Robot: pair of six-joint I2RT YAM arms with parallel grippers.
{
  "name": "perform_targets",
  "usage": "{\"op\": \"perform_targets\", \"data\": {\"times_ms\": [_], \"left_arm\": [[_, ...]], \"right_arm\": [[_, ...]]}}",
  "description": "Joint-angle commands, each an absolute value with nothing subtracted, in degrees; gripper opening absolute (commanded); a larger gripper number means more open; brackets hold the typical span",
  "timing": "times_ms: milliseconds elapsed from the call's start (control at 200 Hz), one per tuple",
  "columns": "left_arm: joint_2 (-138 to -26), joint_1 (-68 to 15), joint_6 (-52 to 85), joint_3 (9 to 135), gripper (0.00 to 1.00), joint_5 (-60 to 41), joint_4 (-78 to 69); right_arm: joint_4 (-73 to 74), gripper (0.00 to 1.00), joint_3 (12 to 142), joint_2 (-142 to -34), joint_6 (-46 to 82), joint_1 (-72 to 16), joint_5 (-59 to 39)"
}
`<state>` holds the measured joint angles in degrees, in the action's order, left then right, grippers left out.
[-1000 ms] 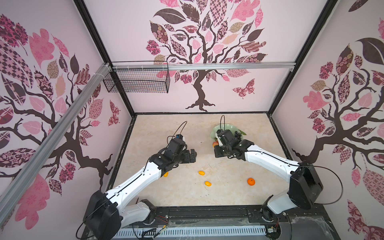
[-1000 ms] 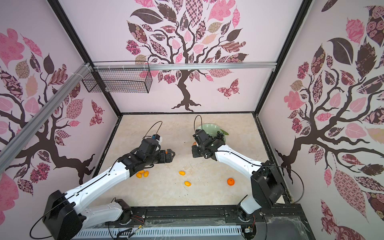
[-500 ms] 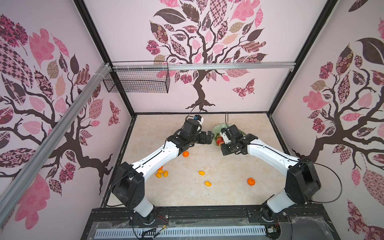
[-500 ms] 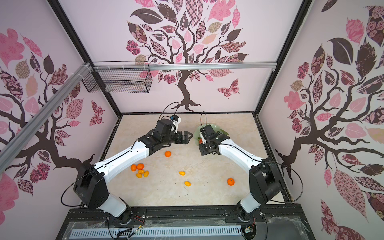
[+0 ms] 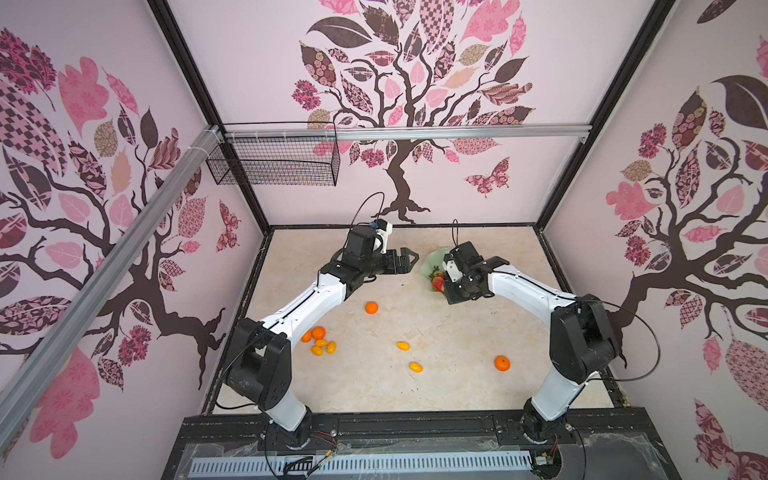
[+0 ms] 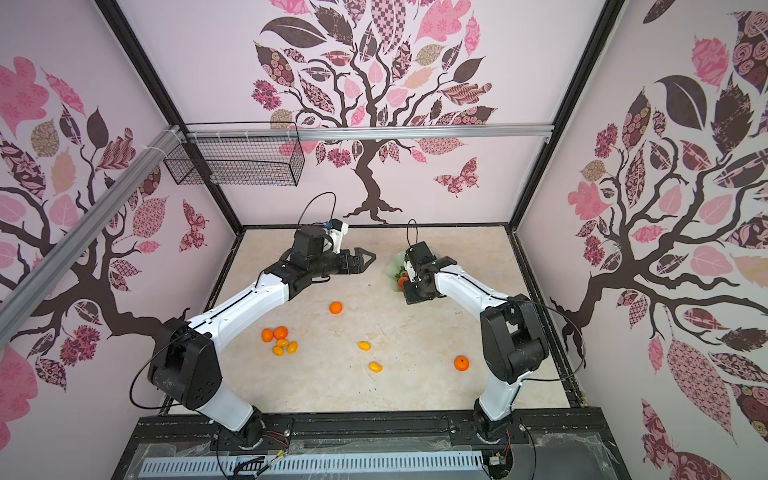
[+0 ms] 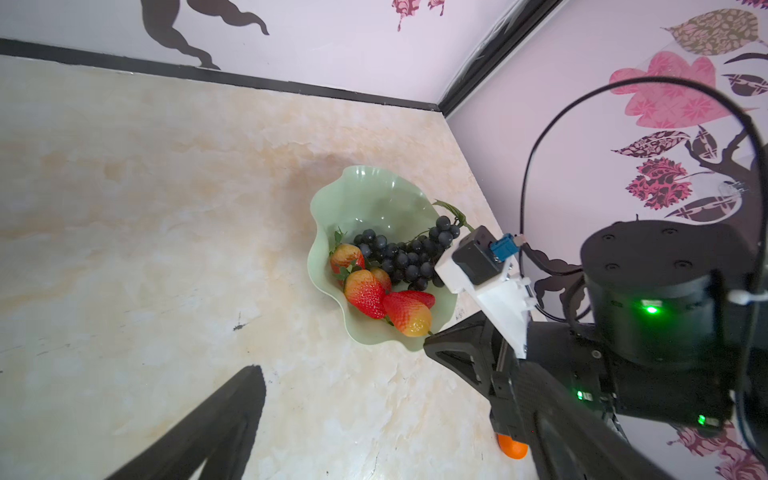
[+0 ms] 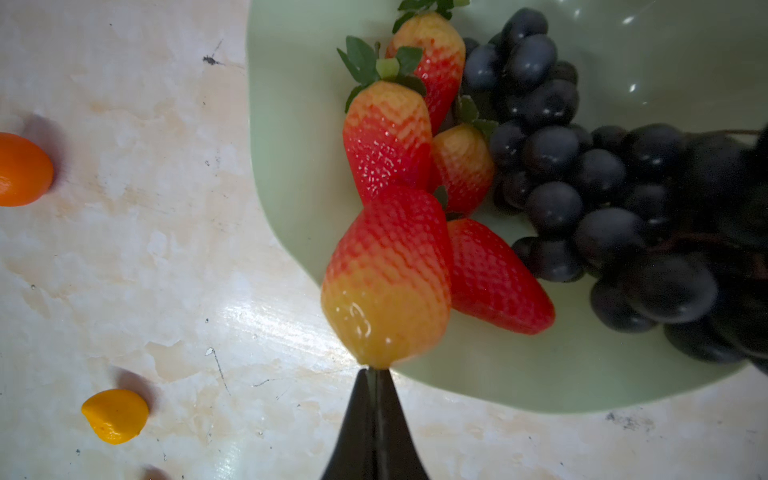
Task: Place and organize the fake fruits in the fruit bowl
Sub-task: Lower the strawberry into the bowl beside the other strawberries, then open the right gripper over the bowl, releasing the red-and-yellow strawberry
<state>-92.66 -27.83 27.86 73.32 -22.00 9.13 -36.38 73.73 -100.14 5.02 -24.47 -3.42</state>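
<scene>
The fruit bowl stands at the back right, holding a dark grape bunch and several strawberries. One strawberry is over the bowl's rim. My right gripper is shut, holding that strawberry by the stem at its yellow end. Left of the bowl my left gripper hangs open and empty above the table. Loose oranges and small ovals lie on the table.
A cluster of oranges and ovals lies beside my left arm's base link. The right wrist view shows an orange and an oval on the table. A black wire basket hangs on the back-left rail. Walls enclose the table.
My left arm has stretched back and right toward the bowl, uncovering the fruit cluster and one orange. My right gripper has shifted slightly back along the bowl's rim, staying shut.
</scene>
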Motion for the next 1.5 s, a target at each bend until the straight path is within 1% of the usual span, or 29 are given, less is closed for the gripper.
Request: {"op": "perform_targets", "data": {"times_ms": [0,150,230,410,445,500,635,810,935,980,1025,1080,1125,1155,1175,1240,1290,1390,1465,1495], "left_arm": [[-93.6,-28.2,28.63,72.49,0.98,-24.22,7.73],[-93.09,-28.19,28.02,72.37,0.98,-22.32,8.64],[-92.82,-28.17,27.77,72.41,0.98,-21.45,9.05],[-93.06,-28.23,27.89,72.42,0.98,-21.6,9.14],[-93.03,-28.21,27.95,72.46,0.98,-21.61,9.07],[-93.06,-28.22,27.94,72.51,0.98,-21.71,9.15],[-92.74,-28.23,27.63,72.59,0.98,-21.67,9.26],[-92.33,-29.01,26.56,72.83,0.98,-21.27,9.9],[-92.16,-30.93,24.43,73.51,0.98,-20.22,11.25],[-92.11,-31.8,23.51,73.77,0.98,-19.64,11.8],[-92.19,-32.66,22.73,73.91,0.98,-19.43,12.03],[-92.32,-33.71,22.26,73.84,0.98,-19.42,11.99],[-92.53,-34.55,22.04,73.82,0.98,-19.42,12.02],[-92.63,-35.13,21.97,73.83,0.98,-19.5,12.04],[-92.76,-35.43,21.97,73.74,0.98,-19.51,12.04],[-93.05,-36.59,21.63,73.64,0.98,-19.64,12.22],[-93.15,-37.33,21.45,73.56,0.98,-19.76,12.38],[-93.49,-38.66,21.26,73.15,0.98,-19.73,12.63],[-93.83,-39.08,21.41,72.99,0.98,-19.86,12.74],[-93.97,-39.11,21.8,73.02,0.98,-19.79,12.66]], "right_arm": [[-38.28,0.0,77.55,-103.17,4.04,-24.56,-4.07],[-38.51,0.0,78.95,-103.74,5.73,-24.61,-1.19],[-38.36,0.06,78.74,-102.98,6.82,-24.58,0.41],[-38.84,0.26,77.62,-100.42,8.75,-24.59,2.19],[-38.85,0.29,77.38,-99.76,9.02,-24.61,2.17],[-38.87,0.3,76.77,-98.49,9.58,-24.61,2.27],[-37.61,0.39,74.74,-93.7,10.87,-24.6,3.67],[-34.77,0.56,71.16,-85.83,12.56,-24.52,6.46],[-29.84,0.59,66.16,-80.67,16.03,-24.52,9.62],[-26.67,0.65,63.56,-78.93,17.81,-24.48,11.08],[-24.66,0.75,61.71,-77.58,19.29,-24.53,10.78],[-24.54,0.81,61.05,-76.78,20.68,-24.52,10.93],[-25.23,0.81,60.55,-76.34,20.94,-24.52,11.88],[-25.96,0.8,60.27,-76.04,20.71,-24.51,12.3],[-26.72,0.78,60.19,-75.86,20.7,-24.52,12.75],[-29.91,0.68,59.53,-75.44,22.55,-24.52,15.57],[-31.99,0.65,58.78,-74.96,23.55,-24.47,15.91],[-32.72,0.61,55.18,-72.9,24.2,-24.52,13.34],[-33.54,0.54,54.22,-72.92,25.01,-24.52,10.66],[-33.56,0.49,54.01,-73.23,25.04,-24.5,8.86]]}}
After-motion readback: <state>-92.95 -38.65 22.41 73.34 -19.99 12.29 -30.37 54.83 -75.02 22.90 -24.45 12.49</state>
